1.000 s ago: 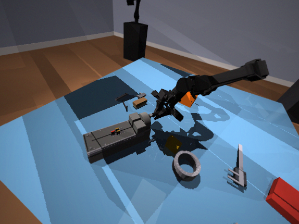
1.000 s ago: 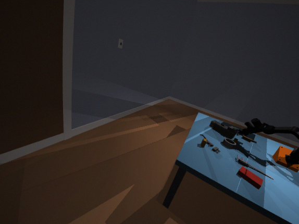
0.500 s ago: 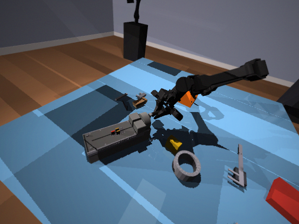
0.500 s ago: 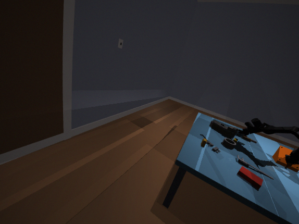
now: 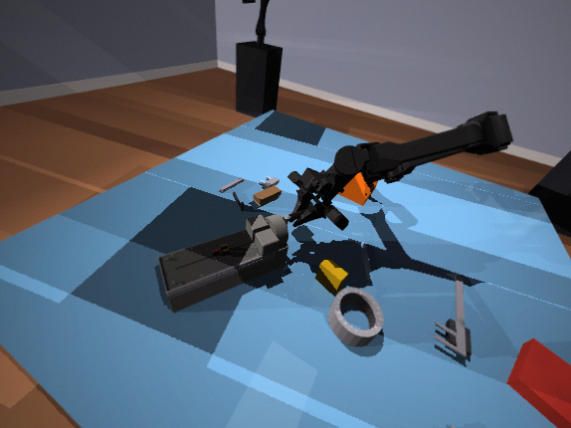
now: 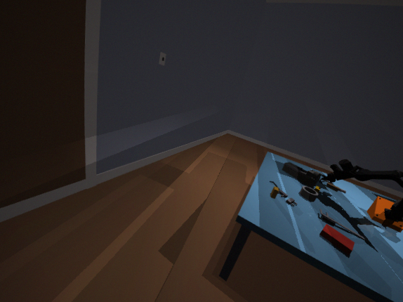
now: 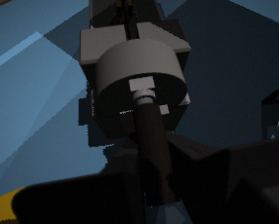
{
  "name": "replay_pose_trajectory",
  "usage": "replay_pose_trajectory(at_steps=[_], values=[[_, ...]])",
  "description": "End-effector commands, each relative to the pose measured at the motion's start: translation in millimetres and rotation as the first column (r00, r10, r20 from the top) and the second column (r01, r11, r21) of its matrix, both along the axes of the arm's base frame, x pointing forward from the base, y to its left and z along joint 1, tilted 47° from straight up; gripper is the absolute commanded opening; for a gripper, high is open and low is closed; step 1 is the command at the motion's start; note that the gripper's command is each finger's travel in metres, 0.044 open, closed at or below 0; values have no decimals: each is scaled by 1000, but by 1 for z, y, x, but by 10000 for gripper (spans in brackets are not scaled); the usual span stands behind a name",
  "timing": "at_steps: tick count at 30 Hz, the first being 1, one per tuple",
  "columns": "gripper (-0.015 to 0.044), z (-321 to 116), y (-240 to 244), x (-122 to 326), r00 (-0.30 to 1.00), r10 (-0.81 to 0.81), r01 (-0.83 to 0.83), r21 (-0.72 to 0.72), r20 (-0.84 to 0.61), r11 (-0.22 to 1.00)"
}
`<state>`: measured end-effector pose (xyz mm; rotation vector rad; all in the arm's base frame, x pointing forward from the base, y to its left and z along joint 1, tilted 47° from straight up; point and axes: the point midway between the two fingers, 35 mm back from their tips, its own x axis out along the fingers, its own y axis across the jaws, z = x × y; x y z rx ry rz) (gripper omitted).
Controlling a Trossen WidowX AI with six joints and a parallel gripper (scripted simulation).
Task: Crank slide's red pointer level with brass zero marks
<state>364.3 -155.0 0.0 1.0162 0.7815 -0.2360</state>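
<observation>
The grey machine [image 5: 199, 276] [image 6: 291, 169] is a long low bed with a block and a round drum [image 5: 278, 226] [image 7: 141, 60] at one end. A small red pointer [image 5: 215, 252] and brass marks [image 5: 225, 248] sit close together on the bed; whether they are level is too small and dark to tell. In the wrist view a dark brown crank handle [image 7: 152, 136] sticks out from the drum's face on a light collar. My gripper [image 7: 146, 135] [image 5: 293, 219] is shut on the handle, one black finger on each side. Its fingertips are dark and partly hidden.
A yellow block [image 5: 332, 275] and a grey ring [image 5: 356, 317] lie near the machine's crank end. A tan block [image 5: 268, 196] lies behind it. An orange block [image 5: 360, 189] is beneath the arm. A grey forked tool [image 5: 461, 319] and a red block [image 5: 542, 383] lie farther right.
</observation>
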Motion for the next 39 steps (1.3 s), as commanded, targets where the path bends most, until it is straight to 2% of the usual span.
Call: replay_pose_trajectory(at_steps=[1, 39], values=[[0, -6, -5, -5, 1000, -19, 19, -3, -18, 1000], [0, -19, -7, -11, 1000, -19, 19, -3, -18, 1000]])
